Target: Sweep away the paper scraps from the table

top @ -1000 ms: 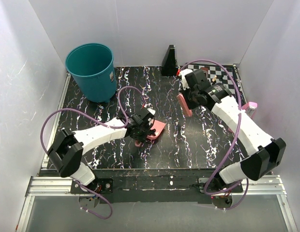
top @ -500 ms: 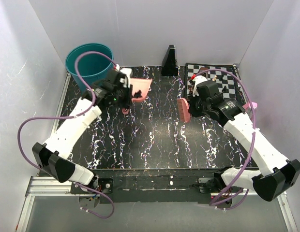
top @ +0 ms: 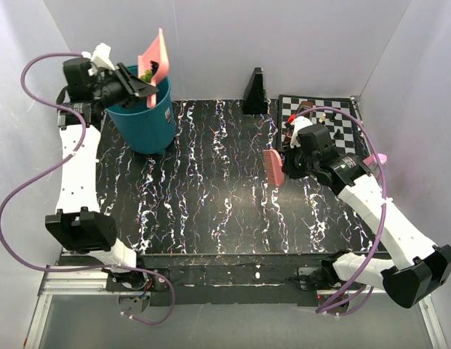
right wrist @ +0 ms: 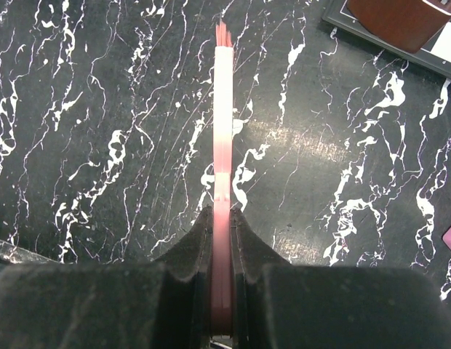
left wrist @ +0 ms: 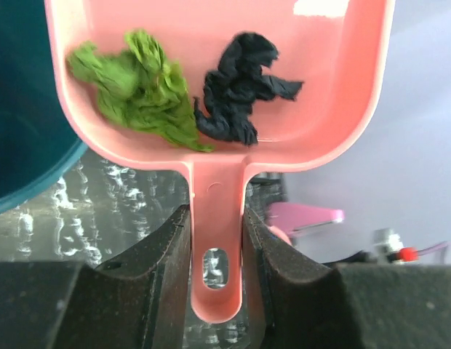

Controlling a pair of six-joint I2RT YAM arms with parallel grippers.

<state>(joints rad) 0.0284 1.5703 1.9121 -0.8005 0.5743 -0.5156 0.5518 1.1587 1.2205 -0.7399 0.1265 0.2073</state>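
above the mouth of the teal bin (top: 142,120), the left tool (left wrist: 217,240) pinches the slim handle of the pink dustpan (left wrist: 225,156), its jaws pressed against both sides of the stem. just beyond the fingertips, two paper scraps (left wrist: 149,105) lie in the pan: a green wad (left wrist: 131,80) and a dark blue wad (left wrist: 240,87), side by side and touching, both loosely crumpled and ragged. from overhead the pan stands steeply tipped by the bin's far rim.

the likely failure from here is a miss. the wrist view puts the bin wall off to the tool's left, so if the pan empties off-centre the light wads may drop outside onto the worktop (top: 211,211). they might also cling to the pan's smooth plastic. the glossy handle could twist in the grip as the wrist rolls.

the right tool (right wrist: 222,225) clamps a thin pink brush (right wrist: 223,109) edge-on, with its bristles ahead over streaked black marble-like surface. no scraps show near it.
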